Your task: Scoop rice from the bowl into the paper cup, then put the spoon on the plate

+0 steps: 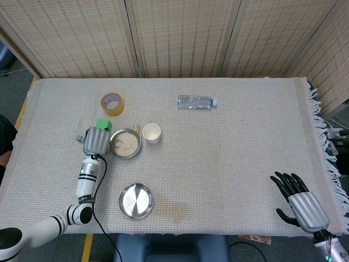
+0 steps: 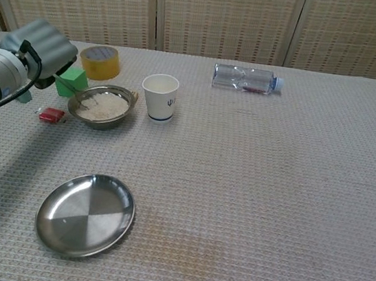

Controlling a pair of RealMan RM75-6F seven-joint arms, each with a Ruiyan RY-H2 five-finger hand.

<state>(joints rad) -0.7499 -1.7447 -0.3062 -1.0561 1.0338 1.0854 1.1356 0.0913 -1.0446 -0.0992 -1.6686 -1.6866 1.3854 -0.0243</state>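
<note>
Left hand (image 2: 37,48) hovered at the frame's left, just left of the bowl (image 2: 101,106), grasping the spoon (image 2: 70,89), whose tip reached into the rice; cup (image 2: 160,96) stood upright just right of the bowl; plate (image 2: 85,214) lay lower left on the table (image 2: 271,193); right hand (image 1: 302,204) hovered lower right, released, fingers spread.

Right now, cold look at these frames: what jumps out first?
The left hand hangs at the left edge of the bowl of rice, a thin handle running from it into the rice. The paper cup stands just right of the bowl; the empty plate lies nearer the front edge.
</note>
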